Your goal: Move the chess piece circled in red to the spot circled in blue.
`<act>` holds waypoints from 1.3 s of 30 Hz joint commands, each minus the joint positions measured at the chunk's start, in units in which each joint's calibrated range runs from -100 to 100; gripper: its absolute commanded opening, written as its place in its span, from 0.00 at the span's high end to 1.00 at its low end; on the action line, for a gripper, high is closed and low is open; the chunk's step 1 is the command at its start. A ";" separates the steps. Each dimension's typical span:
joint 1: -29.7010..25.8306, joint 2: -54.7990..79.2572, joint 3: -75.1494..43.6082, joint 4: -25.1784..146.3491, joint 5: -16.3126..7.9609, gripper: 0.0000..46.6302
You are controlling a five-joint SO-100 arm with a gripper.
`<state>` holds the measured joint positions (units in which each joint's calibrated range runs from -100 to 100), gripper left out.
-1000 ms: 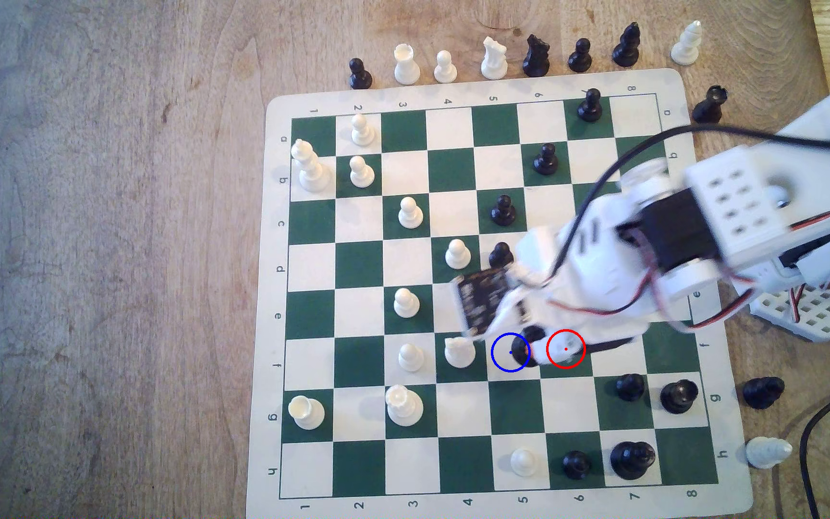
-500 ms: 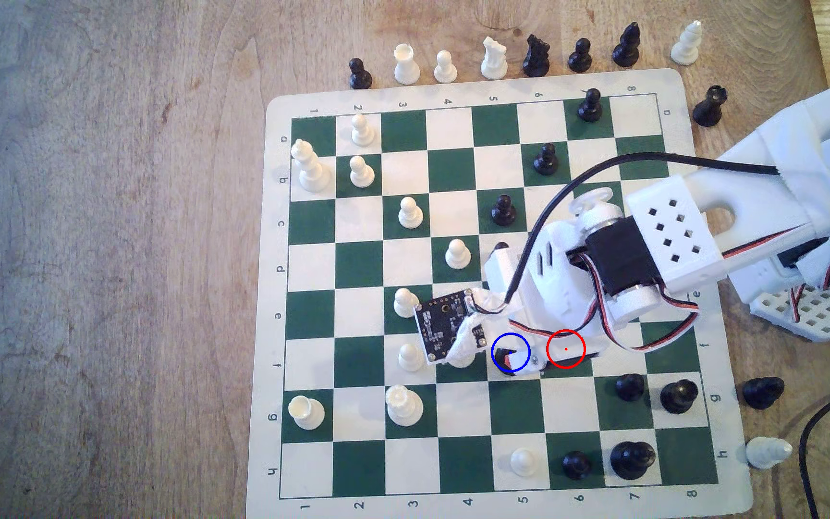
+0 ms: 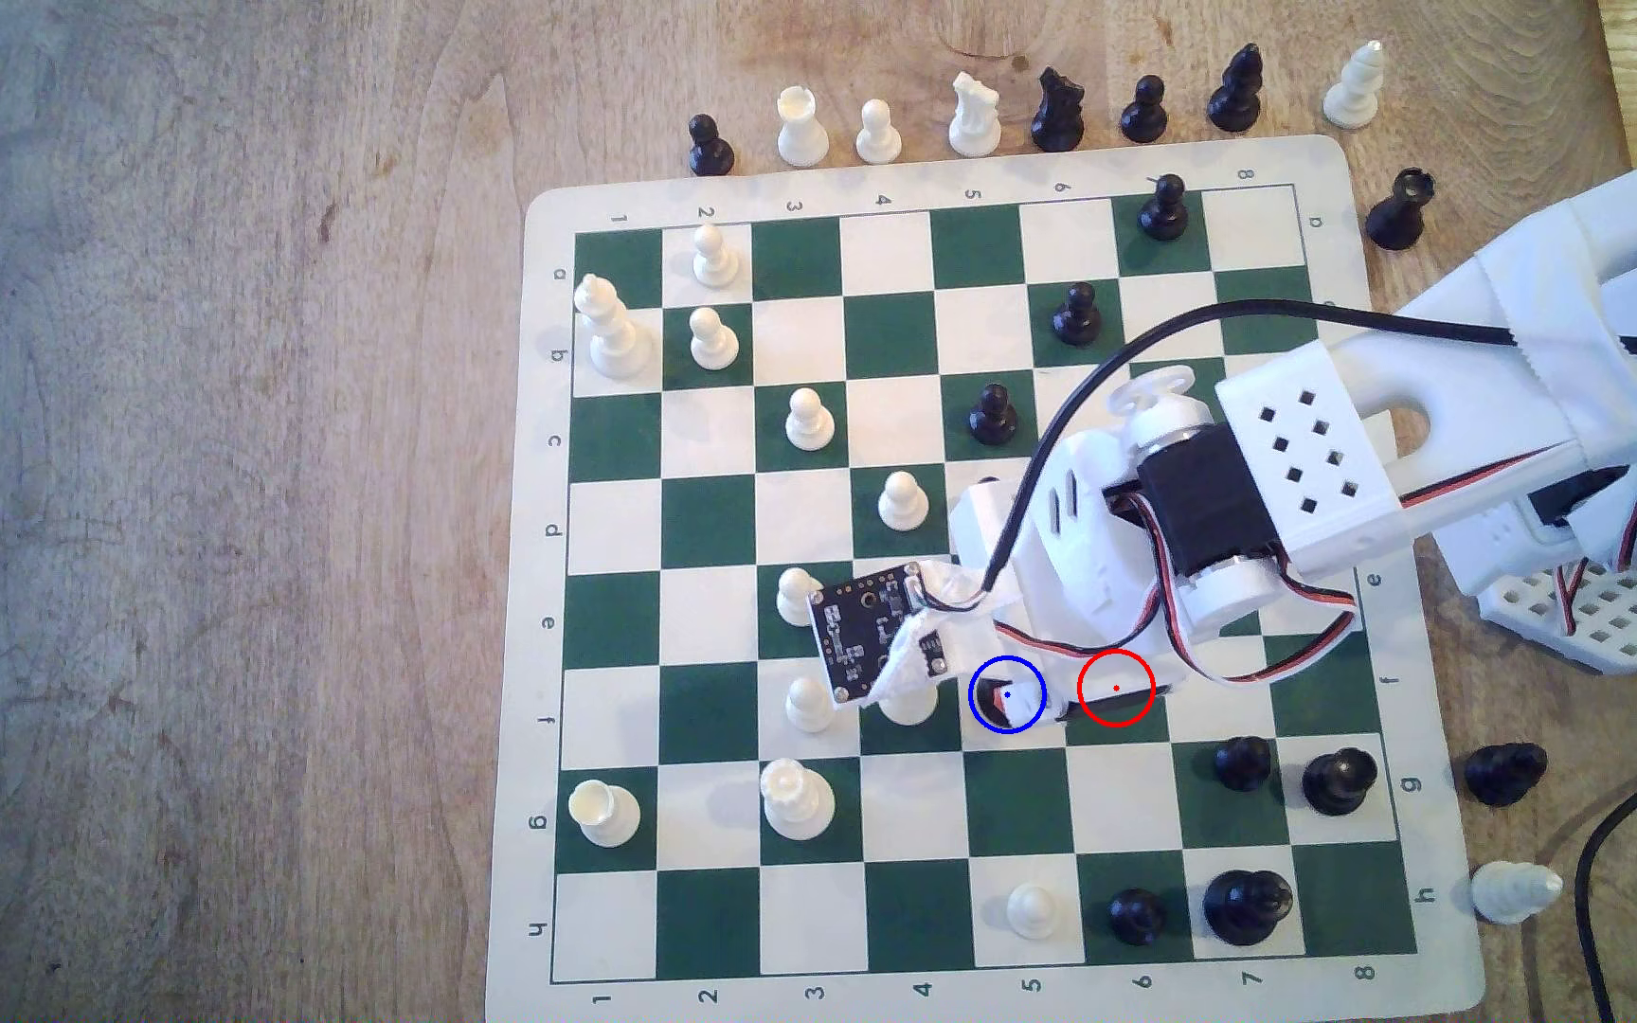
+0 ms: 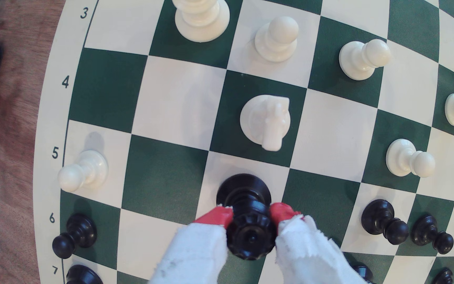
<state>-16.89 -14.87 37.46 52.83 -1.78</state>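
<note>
The chess piece (image 4: pixel 243 191), glossy black with a ridged collar and a small knob, stands upright with its base on the cream spot (image 4: pixel 215 169). My gripper (image 4: pixel 251 215) is shut on its head, one red fingertip (image 4: pixel 217 217) pressed to each side. In the exterior view the gripper (image 3: pixel 1006 700) sits inside the blue ring on the spot (image 3: pixel 992 740), and a dark sliver of the chess piece (image 3: pixel 984 694) shows beside the fingers. The arm covers most of the piece there.
A white knight (image 4: pixel 265 120) stands on the green square adjoining the spot, with white pawns (image 4: pixel 276 38) beyond it. Black pawns (image 4: pixel 384 224) stand close to one side of the gripper. Captured pieces (image 3: pixel 1056 108) line the table past the board's far edge.
The arm has swung toward the exterior view's left, carrying the black piece from beside the red ring into the blue ring. Over the last half second it has barely moved.
</note>
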 commanded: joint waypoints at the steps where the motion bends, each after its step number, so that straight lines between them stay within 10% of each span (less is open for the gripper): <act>1: 0.19 -0.49 -3.55 -1.23 0.34 0.98; 4: 0.27 -0.41 -3.46 -1.23 0.34 0.96; 7: 0.42 -0.83 -3.46 -0.82 0.05 0.67; 13: 1.05 -3.21 -2.19 0.57 -0.05 0.49; 39: 1.21 -45.31 24.55 9.74 -1.95 0.53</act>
<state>-17.04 -50.57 60.14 63.27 -3.39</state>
